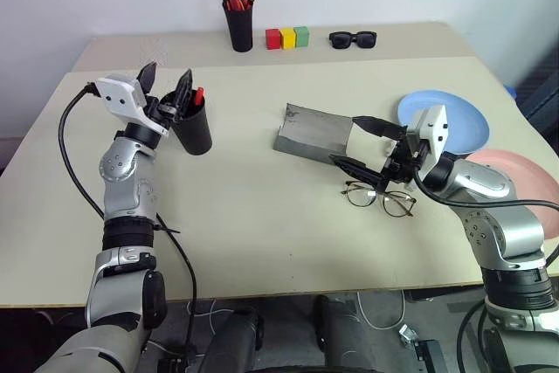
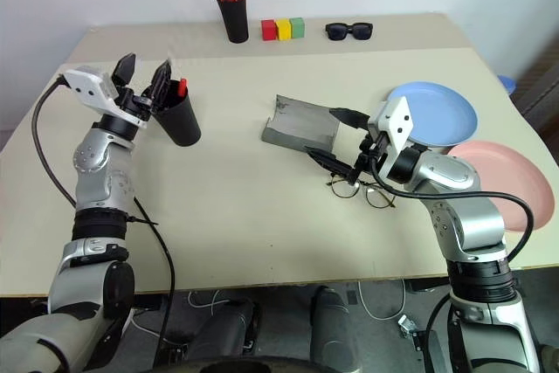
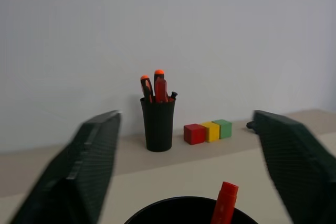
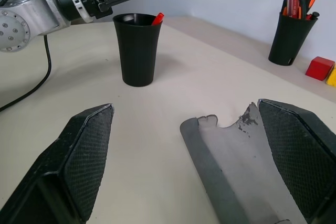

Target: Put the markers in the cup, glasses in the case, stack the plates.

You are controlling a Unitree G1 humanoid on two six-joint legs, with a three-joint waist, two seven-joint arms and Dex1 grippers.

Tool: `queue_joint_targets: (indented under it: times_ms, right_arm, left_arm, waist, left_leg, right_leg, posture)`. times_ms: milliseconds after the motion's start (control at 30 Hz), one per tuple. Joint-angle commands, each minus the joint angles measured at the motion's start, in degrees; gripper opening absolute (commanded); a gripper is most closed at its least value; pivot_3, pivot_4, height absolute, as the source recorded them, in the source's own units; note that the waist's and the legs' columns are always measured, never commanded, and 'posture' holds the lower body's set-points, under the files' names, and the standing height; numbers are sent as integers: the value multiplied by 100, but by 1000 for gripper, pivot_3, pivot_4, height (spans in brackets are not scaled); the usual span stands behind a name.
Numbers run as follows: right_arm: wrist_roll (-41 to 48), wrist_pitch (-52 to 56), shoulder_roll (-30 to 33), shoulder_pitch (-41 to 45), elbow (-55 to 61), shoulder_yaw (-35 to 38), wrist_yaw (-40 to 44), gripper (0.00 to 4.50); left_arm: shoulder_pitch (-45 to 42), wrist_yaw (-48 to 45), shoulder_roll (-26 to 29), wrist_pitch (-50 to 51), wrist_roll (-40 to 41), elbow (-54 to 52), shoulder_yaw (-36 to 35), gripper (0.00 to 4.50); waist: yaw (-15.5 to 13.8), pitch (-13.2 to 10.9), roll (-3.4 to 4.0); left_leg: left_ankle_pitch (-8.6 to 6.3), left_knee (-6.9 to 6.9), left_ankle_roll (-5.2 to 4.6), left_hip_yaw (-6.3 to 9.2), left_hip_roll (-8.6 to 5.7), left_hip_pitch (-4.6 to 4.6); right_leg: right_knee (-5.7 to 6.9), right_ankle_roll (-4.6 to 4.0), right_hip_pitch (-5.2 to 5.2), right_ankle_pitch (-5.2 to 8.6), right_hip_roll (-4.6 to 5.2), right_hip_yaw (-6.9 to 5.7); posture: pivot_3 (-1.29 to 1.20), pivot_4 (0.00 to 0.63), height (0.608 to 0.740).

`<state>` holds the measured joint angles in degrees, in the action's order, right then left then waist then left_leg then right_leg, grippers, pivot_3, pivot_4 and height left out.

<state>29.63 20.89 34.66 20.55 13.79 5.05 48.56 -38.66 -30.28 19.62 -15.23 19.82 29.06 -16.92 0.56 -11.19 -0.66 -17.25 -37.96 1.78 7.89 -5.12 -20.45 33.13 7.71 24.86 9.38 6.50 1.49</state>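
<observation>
The black cup [image 1: 194, 133] stands at the table's left with a red marker [image 1: 199, 95] sticking out of it. My left gripper [image 1: 167, 76] hovers open just above the cup's rim, nothing between its fingers; the marker's tip [image 3: 224, 203] shows below them in the left wrist view. The wire-rimmed glasses [image 1: 380, 198] lie on the table in front of the grey case [image 1: 314, 133], whose flap is folded open. My right gripper [image 1: 347, 140] is open and empty, just above the glasses and beside the case's near end. The blue plate [image 1: 458, 115] and pink plate [image 1: 515, 172] lie side by side at the right.
At the back stand a black pen pot [image 1: 238, 24] with orange-capped pens, three coloured blocks [image 1: 287, 37] and dark sunglasses [image 1: 353, 38]. The plates sit near the table's right edge. Bare tabletop lies between the cup and the case.
</observation>
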Motion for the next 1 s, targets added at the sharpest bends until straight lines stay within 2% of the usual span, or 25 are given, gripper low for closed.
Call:
queue_joint_targets:
  times_ms: [33,267,333,433,600,733,867,1000]
  right_arm:
    - [47,-61,39,75,195,157,-30,4500]
    - [-40,-179,-35,119,55,123,-93,4500]
    - [-89,-239,-73,136,-19,128,-160,4500]
    - [-177,-337,-99,149,-112,102,-200,4500]
    - [-294,-465,-133,195,-218,117,-295,4500]
    - [-320,-512,-157,145,-195,155,-380,4500]
    - [-351,-524,-182,21,-54,158,-470,4500]
    - [-338,-498,-160,-81,93,221,-569,4500]
  left_arm:
    - [-135,-86,78,63,139,-339,-10,4489]
    - [-558,-1339,412,1386,722,-985,480,4489]
    - [-729,-2028,591,2145,889,-1120,853,4489]
    - [-1025,-2716,765,2720,747,-943,1325,4489]
    - [-1905,-3495,340,2683,197,476,2013,4489]
    - [-2365,-4059,-126,2346,-540,1921,2645,4489]
    - [-2890,-4026,-592,1716,-1171,3198,2895,4489]
    - [-3196,-3647,-923,1182,-1556,3946,2861,4489]
  waist:
    - [2,0,0]
    - [1,0,0]
    - [4,0,0]
    - [15,0,0]
    - [7,0,0]
    - [8,0,0]
    - [29,-2,-3]
    - [6,-2,-3]
  left_leg:
    - [0,0,0,0,0,0]
    - [0,-2,0,0,0,-2]
    - [0,-2,-1,-1,-1,-1]
    - [0,-1,-1,-1,-1,1]
    - [0,-2,-2,-1,-1,1]
    - [-2,-1,-5,-3,-3,0]
    - [-4,0,-8,-4,-2,-4]
    - [-4,-1,-8,-4,-2,-7]
  right_leg:
    - [0,0,0,0,0,0]
    - [1,0,0,0,0,0]
    - [2,0,-1,0,0,-1]
    - [4,1,-2,1,-1,0]
    - [4,0,-1,1,-4,-1]
    - [-1,1,-3,1,-4,-1]
    - [-1,1,2,1,-4,-1]
    - [-1,2,3,1,-3,-1]
  posture:
    - [0,150,740]
    - [0,150,740]
    - [0,150,740]
    - [0,150,740]
    - [0,150,740]
    - [0,150,740]
    - [0,150,740]
    - [0,150,740]
